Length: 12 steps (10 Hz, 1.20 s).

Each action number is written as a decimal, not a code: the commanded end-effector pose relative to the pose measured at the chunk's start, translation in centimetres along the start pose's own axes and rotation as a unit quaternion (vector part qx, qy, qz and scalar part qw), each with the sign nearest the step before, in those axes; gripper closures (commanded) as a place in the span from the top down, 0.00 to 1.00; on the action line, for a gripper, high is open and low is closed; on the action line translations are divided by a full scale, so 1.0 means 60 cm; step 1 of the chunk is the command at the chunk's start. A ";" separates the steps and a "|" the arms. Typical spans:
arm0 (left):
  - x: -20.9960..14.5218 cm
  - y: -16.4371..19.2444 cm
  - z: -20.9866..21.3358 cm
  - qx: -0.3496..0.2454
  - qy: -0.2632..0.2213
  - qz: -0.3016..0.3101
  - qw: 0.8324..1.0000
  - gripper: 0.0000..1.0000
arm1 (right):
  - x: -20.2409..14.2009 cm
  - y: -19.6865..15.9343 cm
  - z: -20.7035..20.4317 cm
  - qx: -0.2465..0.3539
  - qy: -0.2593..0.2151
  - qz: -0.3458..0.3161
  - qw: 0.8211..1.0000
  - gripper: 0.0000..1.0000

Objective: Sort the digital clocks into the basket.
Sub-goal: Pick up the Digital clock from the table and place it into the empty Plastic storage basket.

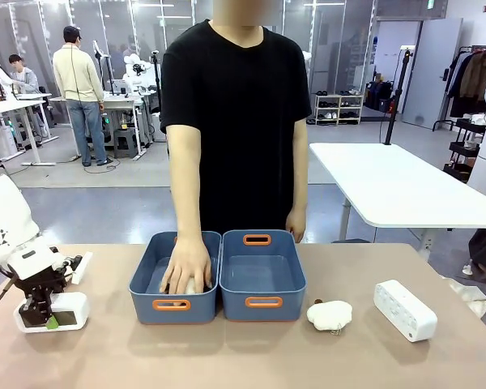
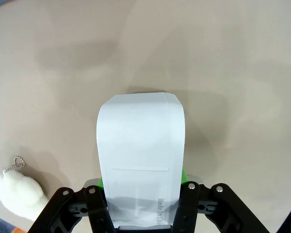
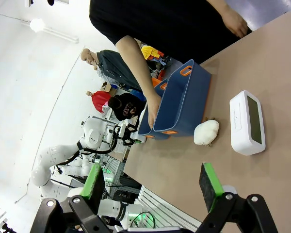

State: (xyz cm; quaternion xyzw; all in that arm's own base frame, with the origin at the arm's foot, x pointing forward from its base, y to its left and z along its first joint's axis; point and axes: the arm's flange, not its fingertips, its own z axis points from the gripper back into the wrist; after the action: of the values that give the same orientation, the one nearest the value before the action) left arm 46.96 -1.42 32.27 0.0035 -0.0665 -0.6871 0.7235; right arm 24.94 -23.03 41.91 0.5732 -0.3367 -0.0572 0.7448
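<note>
white clock [image 1: 67, 309] in left end effector [image 1: 42, 318]; bare tabletop [image 1: 109, 328] between it and basket [image 1: 146, 301]

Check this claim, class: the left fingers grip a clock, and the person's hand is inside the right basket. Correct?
No. The left fingers do grip a clock, but the front view shows the person's hand inside the left basket, not the right basket.

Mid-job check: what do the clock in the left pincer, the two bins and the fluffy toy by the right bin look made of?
Clock: hard white plastic by the look; smooth matte shell, moulded rounded corners, small print on it.
Bins: blue moulded plastic, slight sheen, orange-rimmed handle slots.
Toy: cream plush, probably synthetic fur; fuzzy, soft outline.
</note>
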 end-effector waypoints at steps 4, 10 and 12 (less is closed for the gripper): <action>0.000 0.000 0.000 0.000 0.000 0.000 1.000 0.51 | 0.003 0.001 0.000 0.005 -0.005 0.009 1.000 1.00; 0.007 -0.017 0.125 0.033 -0.029 0.006 0.999 0.51 | 0.003 0.001 0.000 0.005 -0.005 0.009 1.000 1.00; 0.035 -0.013 0.158 0.029 -0.047 0.014 0.998 0.51 | 0.003 0.001 0.000 0.005 -0.005 0.009 1.000 1.00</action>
State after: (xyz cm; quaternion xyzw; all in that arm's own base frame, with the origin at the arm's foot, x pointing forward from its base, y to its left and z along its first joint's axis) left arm 45.18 -1.96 40.92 0.0133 -0.1153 -0.6825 0.7216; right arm 24.94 -23.03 41.92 0.5732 -0.3368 -0.0572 0.7448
